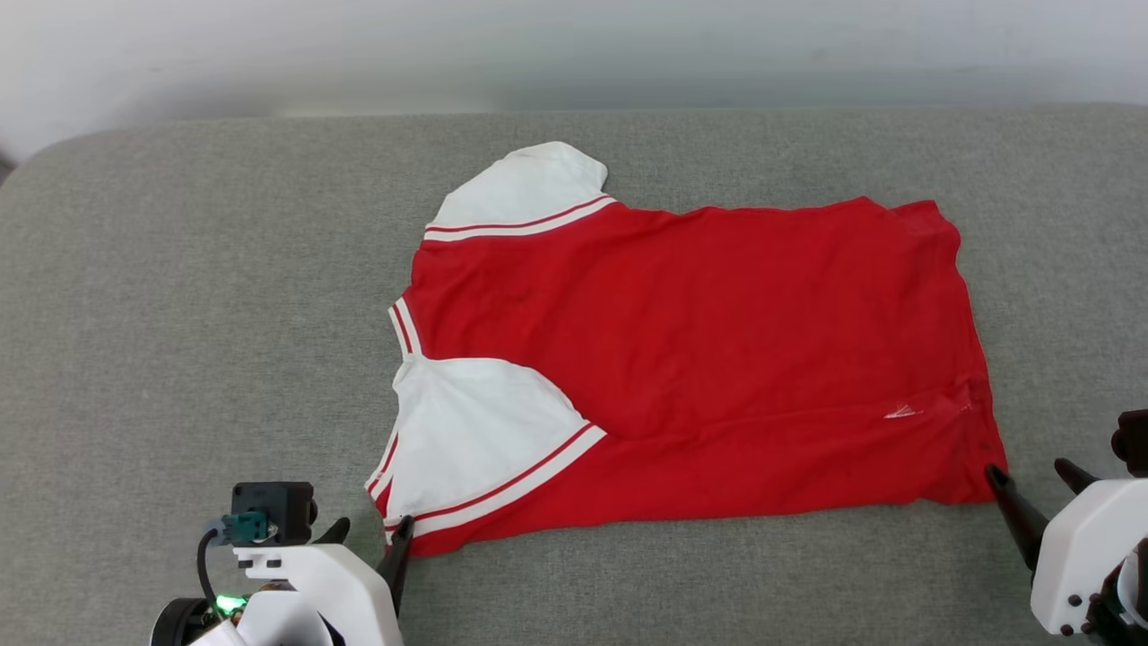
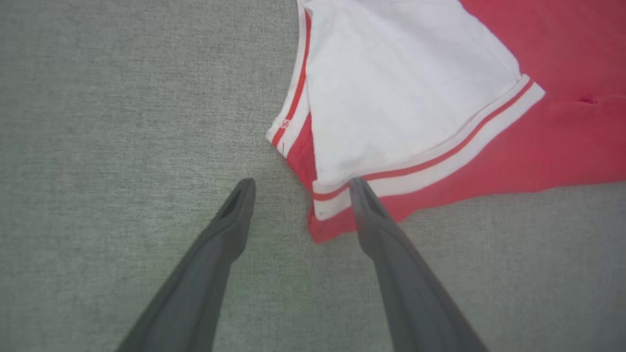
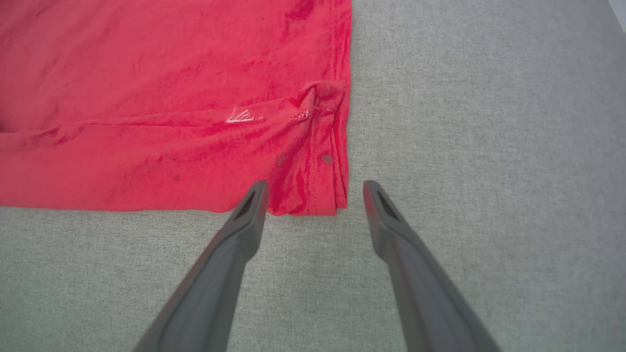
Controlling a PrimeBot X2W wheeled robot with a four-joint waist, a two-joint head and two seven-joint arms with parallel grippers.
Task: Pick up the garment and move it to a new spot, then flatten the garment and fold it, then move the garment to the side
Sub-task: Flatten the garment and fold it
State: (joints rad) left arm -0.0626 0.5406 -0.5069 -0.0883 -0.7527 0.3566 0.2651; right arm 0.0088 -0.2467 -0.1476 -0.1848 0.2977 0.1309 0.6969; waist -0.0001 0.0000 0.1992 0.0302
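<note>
The garment [image 1: 700, 359], a red T-shirt with white sleeves and red-and-white trim, lies flat on the grey padded surface, collar end to the left, hem to the right, plain side up. Its near long edge is folded over. My left gripper [image 1: 372, 529] stands open at the garment's near-left corner, one finger over the striped sleeve cuff [image 2: 430, 161], the other over bare surface. My right gripper [image 1: 1031, 475] is open at the near-right hem corner [image 3: 313, 195], which lies just beyond the gap between its fingertips. Nothing is held by either.
The grey padded surface [image 1: 179, 314] stretches wide on the left of the garment and in a narrower strip on the right. Its far edge meets a pale wall [image 1: 574, 54]. A small white mark [image 3: 242, 117] shows on the red cloth near the hem.
</note>
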